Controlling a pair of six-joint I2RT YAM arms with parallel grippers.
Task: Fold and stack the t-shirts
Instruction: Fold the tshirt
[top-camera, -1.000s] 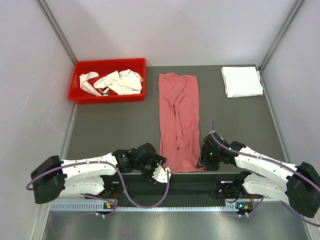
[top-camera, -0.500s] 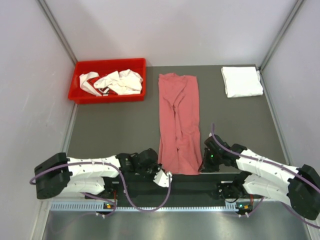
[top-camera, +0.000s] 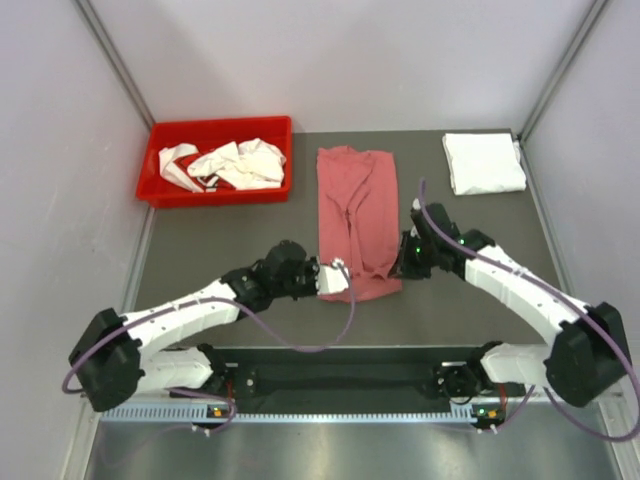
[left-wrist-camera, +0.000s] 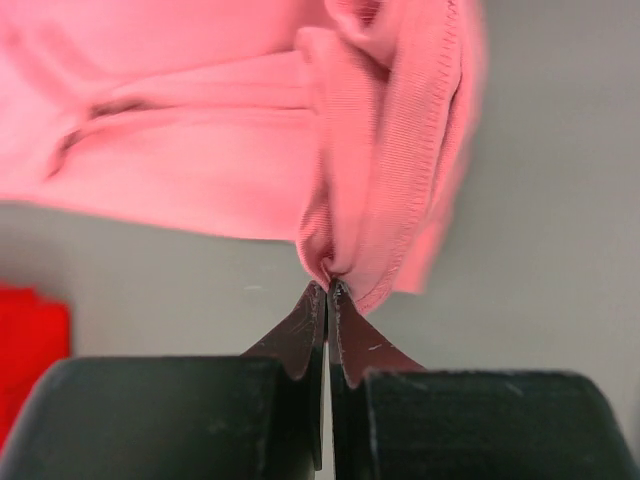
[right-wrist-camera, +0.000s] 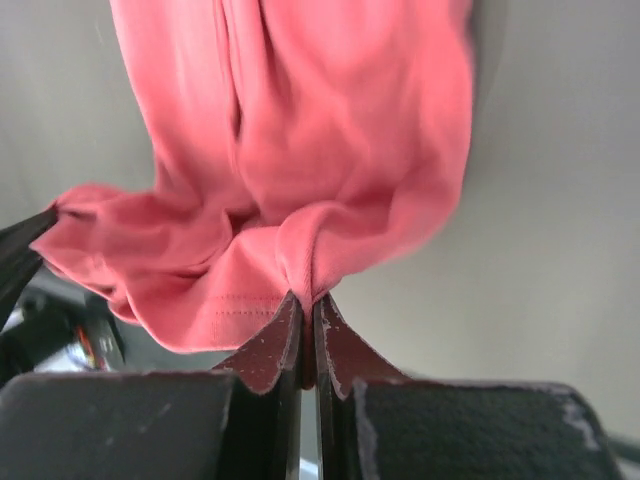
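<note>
The dusty pink-red t-shirt (top-camera: 357, 205) lies in the middle of the surface (top-camera: 220, 250) as a long narrow strip running from the far edge toward the near edge. Its far end rests flat close to the far edge. Its near end is bunched and held between the two grippers.

The left gripper (top-camera: 335, 272) reaches in from the left side to the shirt's near left corner. In the left wrist view its jaws are pressed together on a small gathered fold of the pink fabric, right beside a ribbed, stitched edge (left-wrist-camera: 327, 290). The right gripper (top-camera: 402, 268) comes in from the right side to the near right corner. In the right wrist view its jaws are likewise closed, pinching a pleat of the pink cloth just above a line of hem stitching (right-wrist-camera: 303, 300). There the fabric sags in soft folds away from the pinch toward the left.

A red plastic bin (top-camera: 150, 188) sits at the far left corner of the surface, holding crumpled white t-shirts (top-camera: 235, 163). A folded white t-shirt (top-camera: 484, 162) lies flat at the far right corner, well apart from the pink one.
</note>
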